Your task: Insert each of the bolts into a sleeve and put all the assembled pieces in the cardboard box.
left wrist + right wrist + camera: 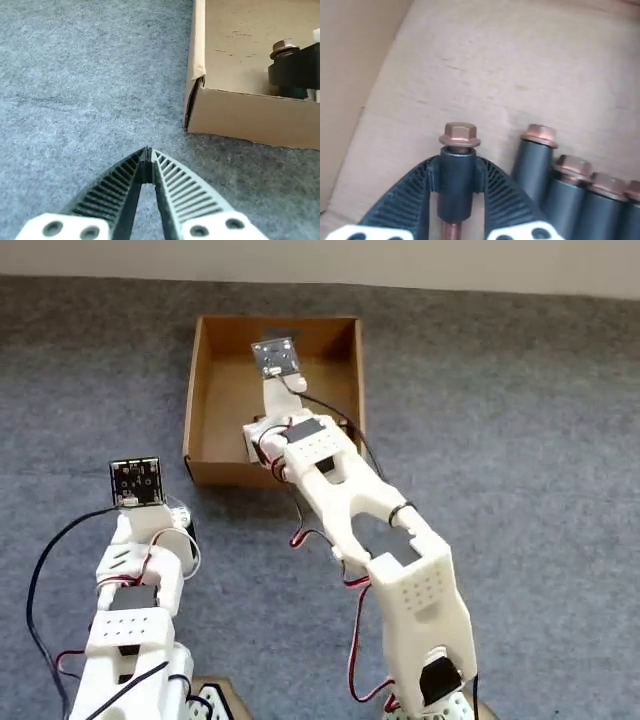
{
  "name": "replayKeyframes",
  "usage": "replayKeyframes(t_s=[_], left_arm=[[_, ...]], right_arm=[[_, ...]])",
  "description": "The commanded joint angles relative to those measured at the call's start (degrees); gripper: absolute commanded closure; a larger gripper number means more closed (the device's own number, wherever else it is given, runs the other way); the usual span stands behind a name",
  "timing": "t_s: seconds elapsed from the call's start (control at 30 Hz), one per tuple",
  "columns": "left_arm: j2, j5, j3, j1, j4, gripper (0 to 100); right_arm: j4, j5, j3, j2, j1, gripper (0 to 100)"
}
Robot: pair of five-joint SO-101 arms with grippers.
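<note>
The sleeve (455,192) with its bolt (459,136) through it is clamped in the right gripper (456,172), inside the cardboard box (215,370) and just beside a row of finished pieces (570,195). Its long axis runs along the fingers, head away from the wrist, parallel to that row. The likely next move is down onto the box floor. The left gripper (148,156), closed on nothing, hangs over the carpet outside the box.
</note>
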State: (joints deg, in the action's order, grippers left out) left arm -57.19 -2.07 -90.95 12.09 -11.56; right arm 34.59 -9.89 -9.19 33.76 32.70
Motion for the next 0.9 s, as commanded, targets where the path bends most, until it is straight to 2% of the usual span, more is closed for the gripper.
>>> replayKeyframes(t_s=[0.0, 0.17, 0.23, 0.43, 0.57, 0.7, 0.87], left_arm=[[-0.2, -0.4, 2.7, 0.4, 1.1, 99], [-0.2, -0.4, 2.7, 0.4, 1.2, 99], [-0.2, -0.4, 2.7, 0.4, 1.2, 99], [-0.2, -0.4, 2.7, 0.4, 1.2, 99], [-0.2, -0.4, 2.7, 0.4, 1.2, 99], [-0.2, -0.4, 2.7, 0.4, 1.3, 99], [-0.2, -0.4, 2.7, 0.4, 1.3, 99]], right_arm=[[5.2, 0.7, -5.8, -0.7, -2.5, 98.0], [16.7, 0.7, -12.4, -0.7, -2.8, 81.0], [19.1, 0.9, -15.7, -0.7, -2.8, 77.6], [28.0, 1.0, -29.8, -1.0, -6.3, 82.5], [42.2, 0.7, -45.8, -0.8, -10.1, 99.7], [52.7, 0.7, -58.2, -0.6, -11.7, 99.4], [66.3, 0.7, -73.6, -0.7, -9.3, 99.3]])
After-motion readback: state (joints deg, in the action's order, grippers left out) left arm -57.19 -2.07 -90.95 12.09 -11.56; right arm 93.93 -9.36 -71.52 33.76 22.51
